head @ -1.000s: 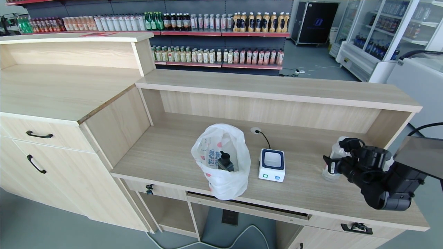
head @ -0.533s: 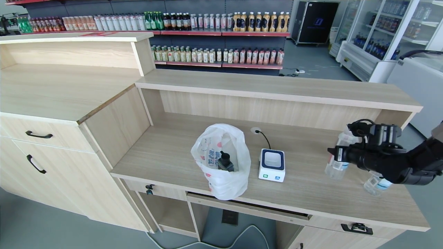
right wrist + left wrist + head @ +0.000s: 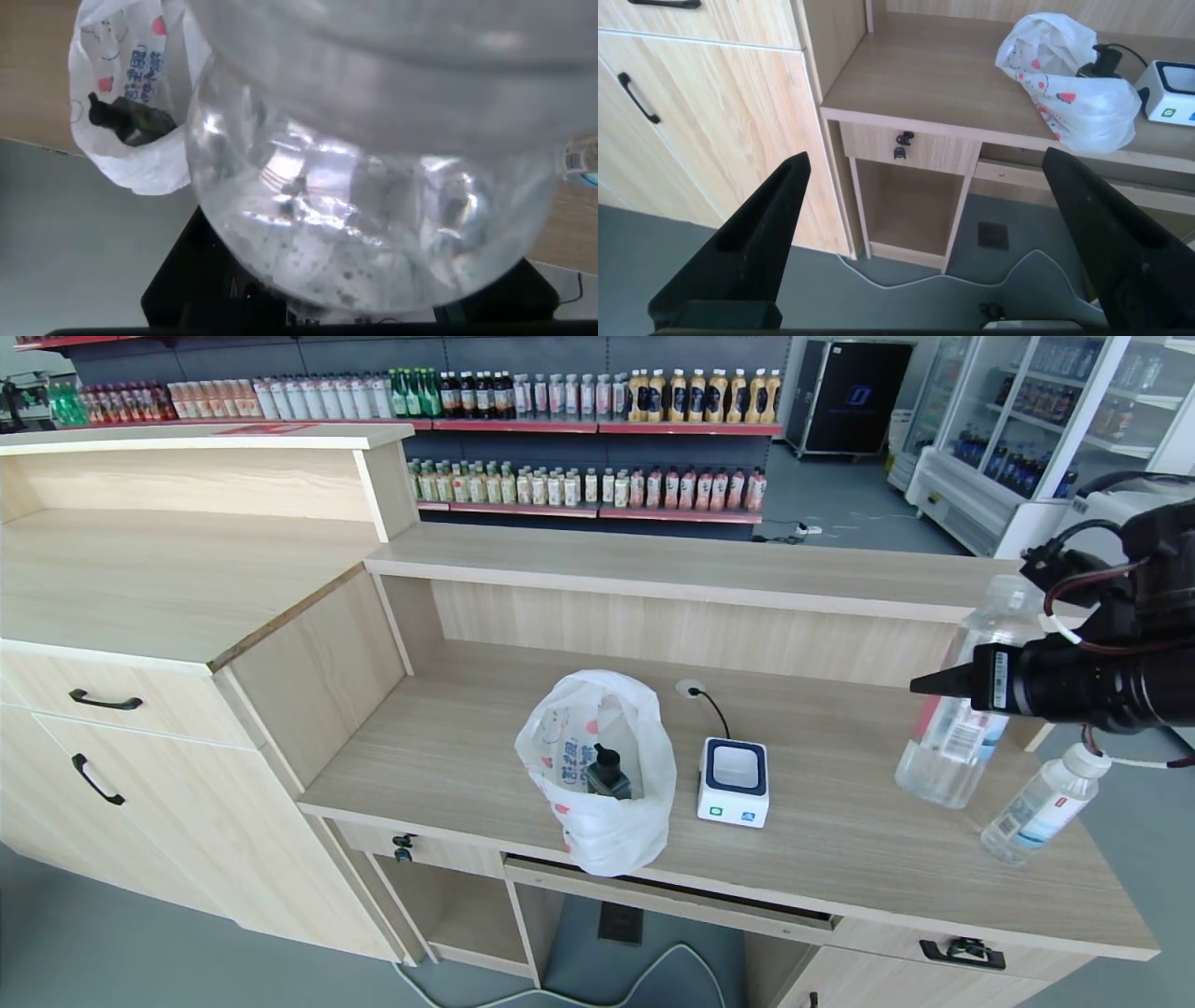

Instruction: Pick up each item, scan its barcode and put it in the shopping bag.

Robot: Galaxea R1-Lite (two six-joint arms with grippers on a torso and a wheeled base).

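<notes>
While the left gripper (image 3: 924, 163) hangs opened wide and empty, high in front of the counter (image 3: 840, 863) and to the left of the scanner (image 3: 734, 780), we find no hazard from that arm.

The shopping bag (image 3: 597, 770) stands just left of the scanner. Its belly bulges over the counter's front edge, and a dark bottle (image 3: 609, 773) sits inside. We judge that a heavy item dropped in carelessly could tip it off.

Well to the right of the scanner, a small bottle (image 3: 1041, 807) stands near the front edge, below the right arm. A low sweep could knock it over.

The right gripper (image 3: 976, 683) is clamped on the upper body of the large water bottle (image 3: 948, 747). The bottle appears lifted clear of the counter, right of the scanner and above it. It is smooth, tilted and seemingly heavy, so we judge it could slip or turn in the grip while crossing. Its barcode faces our head camera, and a wrong facing would fail the scan.

Behind the scanner its cable (image 3: 714, 709) runs to the counter, and a low pass could snag it
</notes>
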